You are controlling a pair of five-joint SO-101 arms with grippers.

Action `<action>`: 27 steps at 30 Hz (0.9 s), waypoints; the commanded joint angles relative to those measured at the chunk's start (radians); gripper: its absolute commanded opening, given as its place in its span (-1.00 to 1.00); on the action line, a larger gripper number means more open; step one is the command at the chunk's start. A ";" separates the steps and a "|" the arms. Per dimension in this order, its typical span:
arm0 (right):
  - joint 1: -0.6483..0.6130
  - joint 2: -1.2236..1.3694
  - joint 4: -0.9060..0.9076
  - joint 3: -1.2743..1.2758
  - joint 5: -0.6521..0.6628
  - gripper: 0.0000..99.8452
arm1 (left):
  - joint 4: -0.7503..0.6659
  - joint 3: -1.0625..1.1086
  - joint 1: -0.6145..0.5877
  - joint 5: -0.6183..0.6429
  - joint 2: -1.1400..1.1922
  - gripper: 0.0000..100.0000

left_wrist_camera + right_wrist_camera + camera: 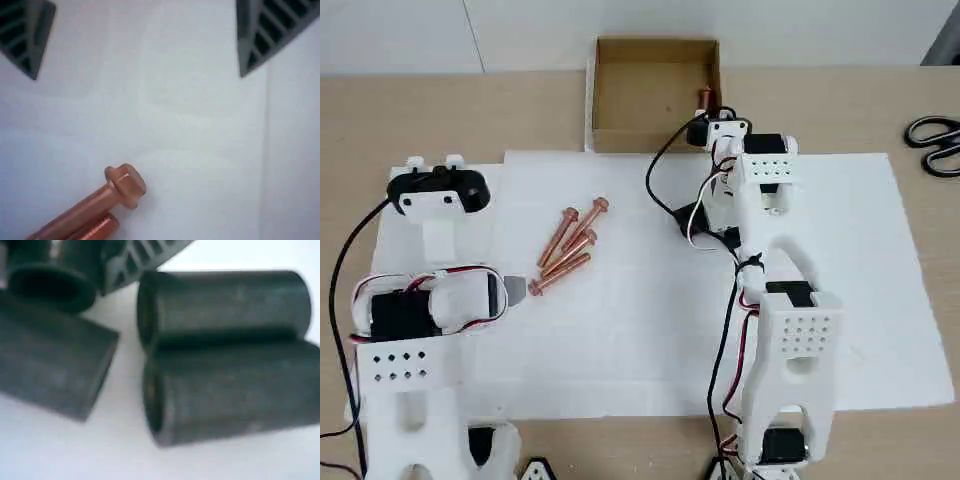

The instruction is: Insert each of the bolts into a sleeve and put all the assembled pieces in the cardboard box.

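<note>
left end effector [137, 75] wide, empty | bolts [567, 245] fanned at its 2 o'clock, nearest head just beside | right end effector [135, 255]: opening cannot tell, sleeves [225, 395] just beside | cardboard box [655, 42] at bench [440, 110] 12 o'clock

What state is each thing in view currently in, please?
bolts: loose, lying flat on the white sheet, none in a sleeve.
sleeves: lying on their sides, no bolt showing in them.
cardboard box: open-topped, one copper piece by its inner wall.
left end effector: open, holding nothing, above the sheet near a bolt head.
scissors: lying flat, untouched.
</note>
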 commanded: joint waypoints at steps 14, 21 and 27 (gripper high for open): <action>-0.005 -0.321 0.278 -0.138 0.008 -0.99 | -0.020 -0.007 -0.002 -0.005 -0.002 -0.51; -0.007 -0.467 0.280 -0.037 0.005 -0.99 | -0.117 -0.008 0.006 -0.032 0.003 -0.51; -0.005 -0.549 0.280 0.051 0.003 -0.99 | -0.106 -0.018 0.117 -0.115 0.157 -0.51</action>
